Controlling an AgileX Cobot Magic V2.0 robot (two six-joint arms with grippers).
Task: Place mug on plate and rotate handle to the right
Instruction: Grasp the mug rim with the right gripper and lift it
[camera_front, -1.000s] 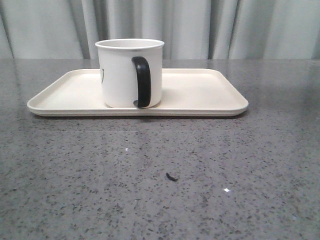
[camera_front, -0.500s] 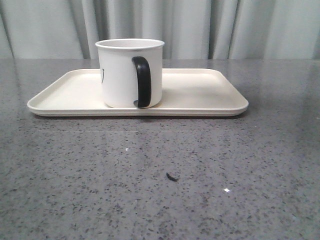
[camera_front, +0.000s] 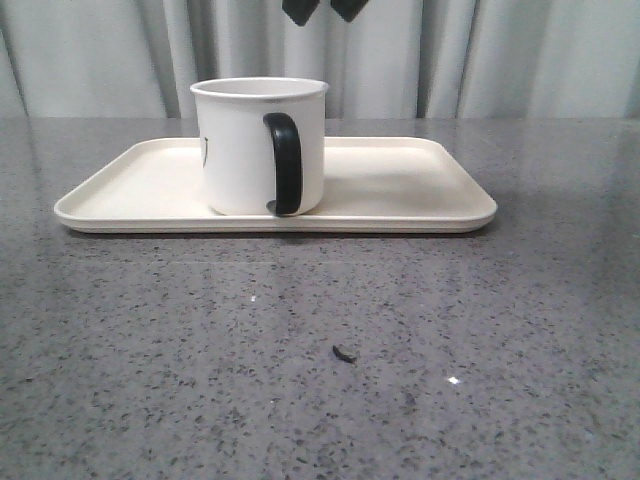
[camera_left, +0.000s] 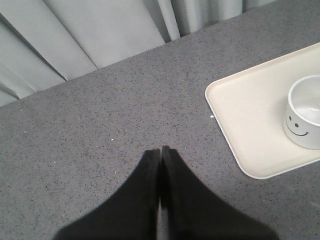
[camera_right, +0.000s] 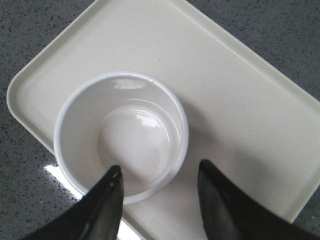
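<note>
Speck (camera_front: 344, 354): on the table (camera_front: 320, 400), 6 o'clock of mug
Mug (camera_front: 259, 146): upright on plate (camera_front: 420, 185), left of centre
Handle (camera_front: 284, 163): faces camera
Right gripper (camera_front: 323, 9): open, empty, above mug
Left gripper (camera_left: 160, 152): closed, empty, off plate

Mug (camera_front: 258, 146) sits on the left half of the plate (camera_front: 400, 190), handle (camera_front: 284, 163) facing the camera. Plate's toward the back of the surface (camera_front: 320, 350), curtain (camera_front: 500, 55) behind it.
</note>
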